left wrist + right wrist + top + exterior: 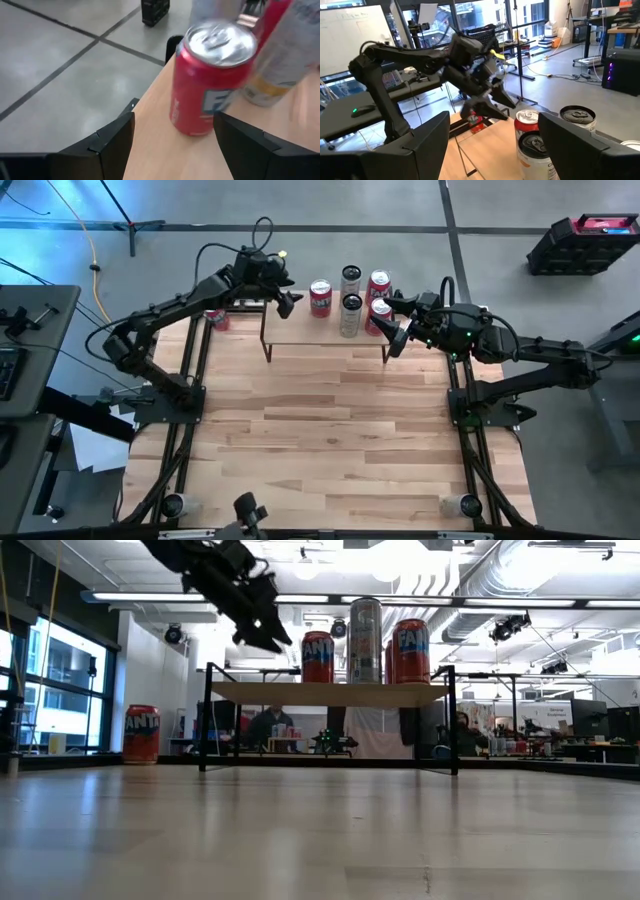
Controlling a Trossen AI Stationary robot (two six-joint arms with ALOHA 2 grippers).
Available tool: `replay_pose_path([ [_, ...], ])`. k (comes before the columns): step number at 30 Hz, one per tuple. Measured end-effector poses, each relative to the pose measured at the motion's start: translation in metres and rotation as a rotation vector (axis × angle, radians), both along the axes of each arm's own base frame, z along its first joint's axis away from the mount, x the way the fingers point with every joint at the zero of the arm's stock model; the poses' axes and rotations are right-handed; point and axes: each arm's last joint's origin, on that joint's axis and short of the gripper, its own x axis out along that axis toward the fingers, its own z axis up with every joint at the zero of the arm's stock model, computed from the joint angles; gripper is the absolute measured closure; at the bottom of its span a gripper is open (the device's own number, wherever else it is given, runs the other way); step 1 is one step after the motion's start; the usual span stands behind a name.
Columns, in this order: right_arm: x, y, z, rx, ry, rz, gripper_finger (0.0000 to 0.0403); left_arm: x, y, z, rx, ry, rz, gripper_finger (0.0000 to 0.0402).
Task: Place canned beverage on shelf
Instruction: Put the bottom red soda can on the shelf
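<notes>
The left gripper [291,304] hung wide and empty over the shelf's [300,333] left end, near a red can [320,298] standing there. The right gripper [394,330], also wide and empty, hovered at the right end beside four more cans [351,315].

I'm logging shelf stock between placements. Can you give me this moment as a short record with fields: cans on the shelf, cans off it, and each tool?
shelf: raised wood plank on black legs, at the table's far edge
cans on shelf: five; red can nearest the left arm, two silver cans, two red cans toward the right arm
cans off shelf: three; one red can on the tabletop, left of the shelf, two silver cans at the table's near corners
left tool: open, empty, above the shelf's left end
right tool: open, empty, at the shelf's right end
</notes>
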Motion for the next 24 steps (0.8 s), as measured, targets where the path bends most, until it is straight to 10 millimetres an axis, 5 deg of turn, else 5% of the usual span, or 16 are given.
replay_pose_path([
  [11,0.000,-0.001,0.000,-0.010,0.006,-0.015,0.0116,0.022,-0.054,0.037,0.039,-0.072,-0.020,0.0142],
  [16,0.000,-0.001,0.000,-0.011,0.006,-0.015,0.0116,0.032,-0.053,0.054,0.068,-0.131,-0.042,0.0142],
  [24,0.000,0.000,0.000,-0.007,0.003,-0.014,0.0116,0.058,-0.037,0.043,0.163,-0.054,-0.040,0.0142],
])
